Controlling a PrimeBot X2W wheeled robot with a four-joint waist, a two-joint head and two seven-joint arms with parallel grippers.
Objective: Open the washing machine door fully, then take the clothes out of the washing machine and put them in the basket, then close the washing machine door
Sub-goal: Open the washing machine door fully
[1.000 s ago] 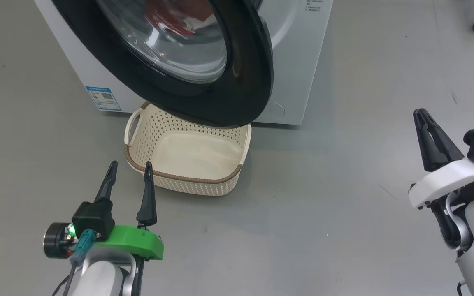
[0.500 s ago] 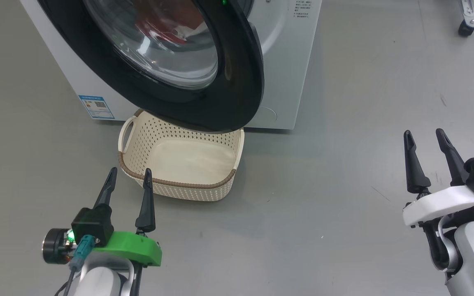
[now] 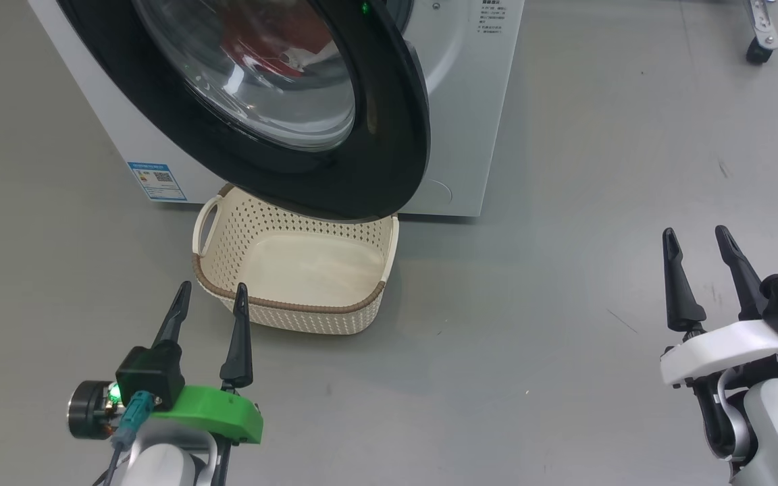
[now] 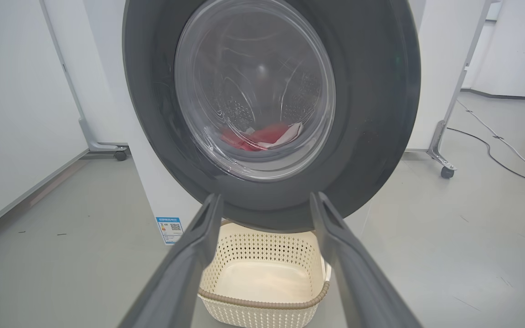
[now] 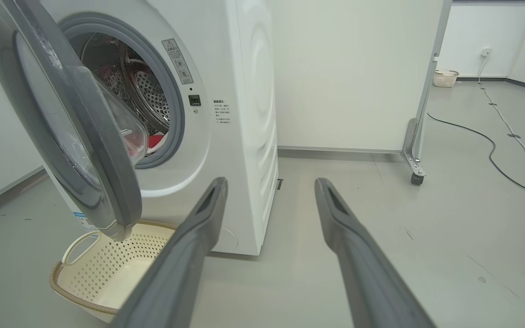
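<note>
Just beyond left hand [image 3: 211, 287] sits basket [image 3: 308, 312], empty.

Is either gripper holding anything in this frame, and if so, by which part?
Nothing is held. The left gripper and the right gripper are both open and empty; the red clothes lie inside the washing machine.

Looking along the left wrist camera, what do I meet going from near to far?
First the left gripper, open → basket → washing machine door → red clothes in the drum.
</note>
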